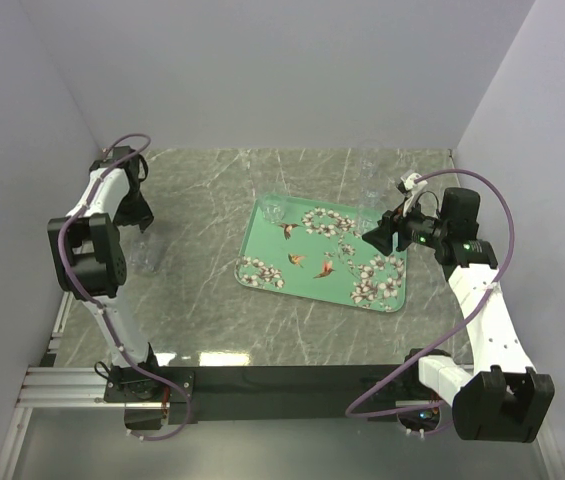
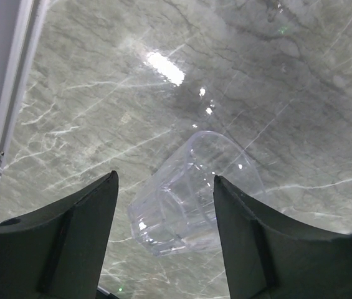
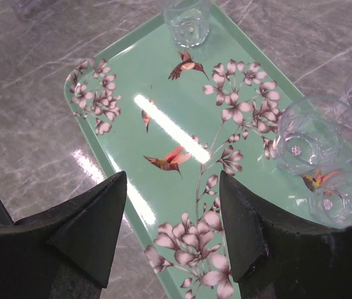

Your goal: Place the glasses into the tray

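Pickup of a glass (image 2: 188, 199) near the counter's (image 1: 212, 320) left edge: left fingers (image 2: 70, 243) straddle it, unclamped. Right fingers (image 3: 88, 230) hang wide, empty, over the tray (image 3: 119, 156). Next: squeeze gently, lift.

We see two arms of one make. The left arm (image 1: 102, 200) and the right arm (image 1: 489, 312) each have slim white links between bulky, rounded black joint housings (image 1: 92, 258). A thin purple cable (image 1: 132, 137) loops off the left arm, and the right arm's purple cable (image 1: 508, 222) sweeps out in a wider arc. We note a small green light (image 1: 422, 238) on the right arm's black wrist block, and a small white fitting (image 1: 409, 182) beside it. The left gripper (image 2: 164, 180) and the right gripper (image 3: 174, 177) carry matte dark fingers (image 3: 88, 230), broad wedges tapering to blunt points.
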Tool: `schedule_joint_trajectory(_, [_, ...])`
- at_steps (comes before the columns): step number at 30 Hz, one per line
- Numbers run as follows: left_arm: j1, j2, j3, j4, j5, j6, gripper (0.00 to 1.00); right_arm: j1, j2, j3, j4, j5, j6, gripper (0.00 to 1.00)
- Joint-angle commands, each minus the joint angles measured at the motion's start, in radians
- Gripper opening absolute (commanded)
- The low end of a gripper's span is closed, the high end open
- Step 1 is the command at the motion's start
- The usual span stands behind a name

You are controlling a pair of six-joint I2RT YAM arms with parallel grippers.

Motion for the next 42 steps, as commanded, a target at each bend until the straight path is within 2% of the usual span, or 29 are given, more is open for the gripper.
schedule_joint_trajectory(1, [-0.003, 0.011, -0.023, 0.001, 0.023, 0.039, 0.66, -0.007, -0.028, -0.004, 0.035, -0.016, 0.007, 0.68])
schedule_joint_trajectory(7, [-0.004, 0.015, -0.026, -0.001, -0.002, 0.057, 0.52, -0.007, -0.022, -0.004, 0.036, -0.018, 0.007, 0.68])
schedule_joint_trajectory(11, [-0.003, 0.018, -0.02, -0.007, 0.007, 0.071, 0.33, -0.009, -0.025, -0.002, 0.036, -0.018, 0.005, 0.68])
schedule_joint_trajectory(13, [-0.004, 0.023, -0.018, -0.01, 0.021, 0.074, 0.28, -0.009, -0.031, -0.004, 0.038, -0.015, 0.008, 0.68])
schedule_joint_trajectory(16, [-0.004, 0.026, -0.026, -0.004, 0.047, 0.08, 0.15, -0.012, -0.039, -0.007, 0.044, -0.016, 0.008, 0.68])
schedule_joint_trajectory(17, [-0.003, 0.025, -0.027, -0.004, 0.062, 0.082, 0.04, -0.015, -0.039, -0.007, 0.042, -0.019, 0.008, 0.68])
schedule_joint_trajectory(18, [-0.003, 0.022, -0.027, -0.004, 0.066, 0.083, 0.0, -0.016, -0.038, -0.005, 0.042, -0.021, 0.008, 0.68])
schedule_joint_trajectory(22, [-0.003, 0.003, 0.005, -0.016, 0.125, 0.086, 0.0, -0.021, -0.042, -0.007, 0.042, -0.025, 0.01, 0.68])
schedule_joint_trajectory(32, [-0.003, -0.043, 0.12, -0.048, 0.389, 0.097, 0.0, -0.024, -0.045, -0.01, 0.05, -0.024, 0.014, 0.68])
schedule_joint_trajectory(42, [-0.009, -0.133, 0.019, 0.094, 0.544, 0.12, 0.0, -0.027, -0.036, -0.013, 0.052, -0.019, 0.02, 0.68])
